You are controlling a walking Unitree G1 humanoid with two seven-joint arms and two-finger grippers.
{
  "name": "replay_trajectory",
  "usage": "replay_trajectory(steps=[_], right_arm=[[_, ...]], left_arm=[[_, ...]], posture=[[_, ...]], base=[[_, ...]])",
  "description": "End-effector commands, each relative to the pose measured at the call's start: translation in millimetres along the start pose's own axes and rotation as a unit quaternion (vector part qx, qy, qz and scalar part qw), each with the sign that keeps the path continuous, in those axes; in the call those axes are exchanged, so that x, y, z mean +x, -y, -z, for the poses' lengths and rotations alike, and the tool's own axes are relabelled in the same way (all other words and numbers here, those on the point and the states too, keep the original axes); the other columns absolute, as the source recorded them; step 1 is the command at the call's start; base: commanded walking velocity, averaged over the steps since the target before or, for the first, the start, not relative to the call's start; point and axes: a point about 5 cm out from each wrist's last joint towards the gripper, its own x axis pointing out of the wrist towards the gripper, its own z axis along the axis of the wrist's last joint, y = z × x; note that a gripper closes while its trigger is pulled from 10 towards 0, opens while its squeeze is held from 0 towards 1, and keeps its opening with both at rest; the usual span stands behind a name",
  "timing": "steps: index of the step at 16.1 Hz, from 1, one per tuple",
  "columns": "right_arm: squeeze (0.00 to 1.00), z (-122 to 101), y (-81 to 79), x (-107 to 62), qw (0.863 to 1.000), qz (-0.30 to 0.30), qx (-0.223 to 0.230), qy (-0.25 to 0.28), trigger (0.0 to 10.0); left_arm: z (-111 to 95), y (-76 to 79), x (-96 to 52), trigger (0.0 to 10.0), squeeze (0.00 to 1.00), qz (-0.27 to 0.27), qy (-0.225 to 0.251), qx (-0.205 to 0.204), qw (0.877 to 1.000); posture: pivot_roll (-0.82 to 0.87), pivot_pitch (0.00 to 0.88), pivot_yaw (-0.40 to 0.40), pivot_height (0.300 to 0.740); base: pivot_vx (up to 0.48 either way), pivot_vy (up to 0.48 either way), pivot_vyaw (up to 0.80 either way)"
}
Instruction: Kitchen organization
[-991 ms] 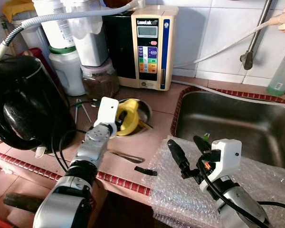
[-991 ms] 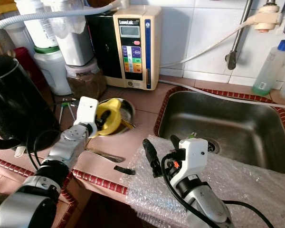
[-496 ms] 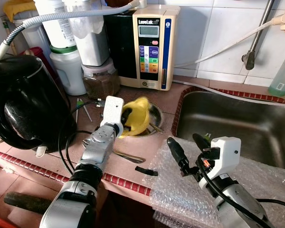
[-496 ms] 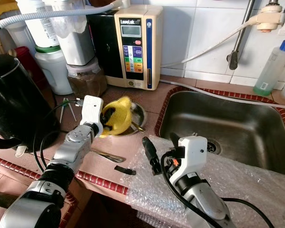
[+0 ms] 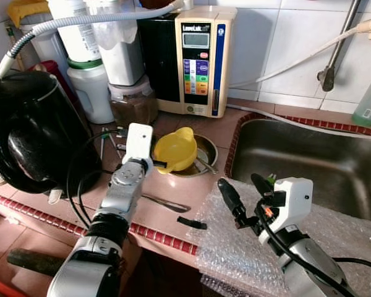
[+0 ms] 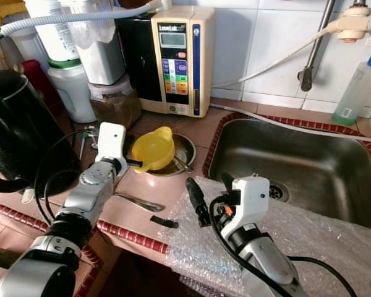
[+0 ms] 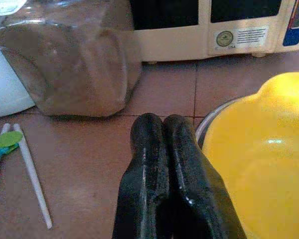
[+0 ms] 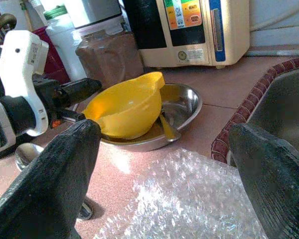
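Your yellow bowl point(image 5: 175, 150) sits tilted in the steel dish point(image 5: 205, 162) on the counter point(image 5: 173, 219), just left of the sink point(image 5: 309, 161) and in front of the water machine point(image 5: 201, 59). A spoon-like utensil point(image 8: 167, 127) lies in the dish beside it. Your left claw point(image 7: 162, 144) has its fingers pressed together, touching the bowl's near-left rim where its small handle sticks out; whether that handle is actually pinched between them, you cannot tell from these views.

If the hold is only on that thin tab, the bowl is likely to swing or slip free when you lift, drop back onto the dish, and knock the utensil out. Dragging it sideways could pull the dish along towards the sink edge. The black kettle point(image 5: 28, 133) and your left arm's own cable sit close on the left of your arm, so a wide swing may snag them.

Your right claw point(image 5: 247, 197) hovers spread wide over the bubble wrap point(image 5: 235, 260) at the near right, holding nothing; that sheet overhangs the counter and could slide.
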Motion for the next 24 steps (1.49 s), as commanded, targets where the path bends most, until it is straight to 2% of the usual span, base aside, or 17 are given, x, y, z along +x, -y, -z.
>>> replay_trajectory(steps=[1,3,4,5,6,10,12,18,24], right_arm=[[0.0,-2.3,0.2,1.0,1.0,-0.002,-0.002,0.006,10.0],[0.0,-2.6,0.6,1.5,1.0,-0.001,-0.003,0.007,10.0],[0.0,-2.5,0.8,1.7,1.0,-0.001,-0.003,0.008,10.0],[0.0,-2.4,0.9,1.7,1.0,0.0,-0.003,0.008,10.0],[0.0,-2.4,0.8,2.0,1.0,-0.001,-0.004,0.007,10.0],[0.0,-2.1,0.7,1.8,1.0,0.0,-0.004,0.007,10.0],[0.0,-1.8,0.4,1.7,1.0,-0.002,-0.004,0.007,10.0],[0.0,-5.6,4.7,-3.5,1.0,-0.007,-0.007,0.007,10.0],[0.0,-3.7,3.3,-3.7,1.0,-0.011,-0.008,0.001,10.0]], left_arm=[[-3.4,-3.6,1.4,0.0,0.0,-0.01,0.004,0.002,1.0],[-8.1,-3.8,1.5,0.0,0.0,-0.021,0.019,0.01,1.0],[-13.6,-2.0,1.1,4.0,0.36,-0.012,0.04,-0.005,0.999],[-15.4,-2.8,0.7,10.0,0.73,-0.014,0.047,-0.002,0.999],[-17.5,1.7,-0.1,10.0,1.0,0.022,0.054,-0.028,0.998],[-17.7,5.3,0.0,10.0,1.0,0.084,0.049,-0.041,0.994],[-14.6,3.4,2.1,10.0,1.0,0.109,0.025,-0.016,0.994],[-4.1,-13.6,3.1,10.0,1.0,0.092,-0.024,0.032,0.995],[6.9,-15.7,3.1,10.0,1.0,0.098,-0.079,0.051,0.991]], posture=[[-0.05,0.0,0.098,0.74],[-0.05,0.0,0.097,0.74],[-0.05,0.0,0.096,0.74],[-0.05,0.0,0.096,0.74],[-0.05,0.0,0.096,0.74],[-0.05,0.0,0.097,0.74],[-0.05,0.0,0.097,0.74],[-0.05,0.0,0.092,0.74],[-0.05,0.0,0.086,0.74]], base=[[0.0,0.0,0.0],[0.0,0.0,0.0],[0.0,0.0,0.0],[0.0,0.0,0.0],[0.0,0.0,0.0],[0.0,0.0,0.0],[0.0,0.0,0.0],[0.0,0.0,0.0],[0.0,0.0,0.0]])
